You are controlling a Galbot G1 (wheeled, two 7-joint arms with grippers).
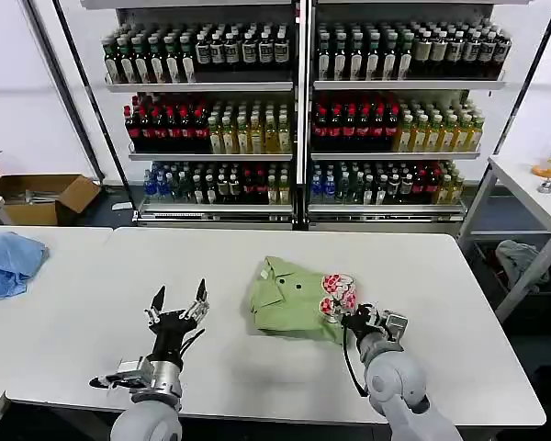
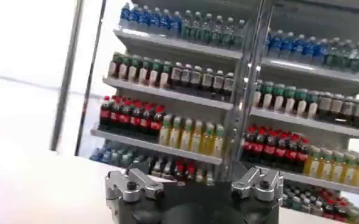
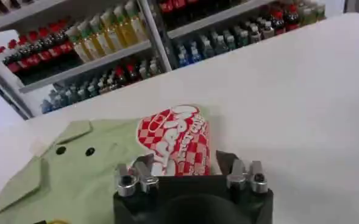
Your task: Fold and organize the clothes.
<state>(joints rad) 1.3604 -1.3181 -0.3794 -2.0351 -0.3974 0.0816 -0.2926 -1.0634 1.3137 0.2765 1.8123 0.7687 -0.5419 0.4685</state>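
Shirt [image 1: 298,299] lies folded mid-desk [image 1: 459,303]; right end effector [image 1: 360,319] open at its near edge, left end effector [image 1: 177,305] open, empty, well apart.

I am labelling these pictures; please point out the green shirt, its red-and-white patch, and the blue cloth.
light sage-green collared shirt [image 1: 289,303], head view, middle of the folded body.
red-and-white printed patch [image 3: 178,139], right wrist view, patch centre.
crumpled light blue cloth [image 1: 9,260], head view, its middle.
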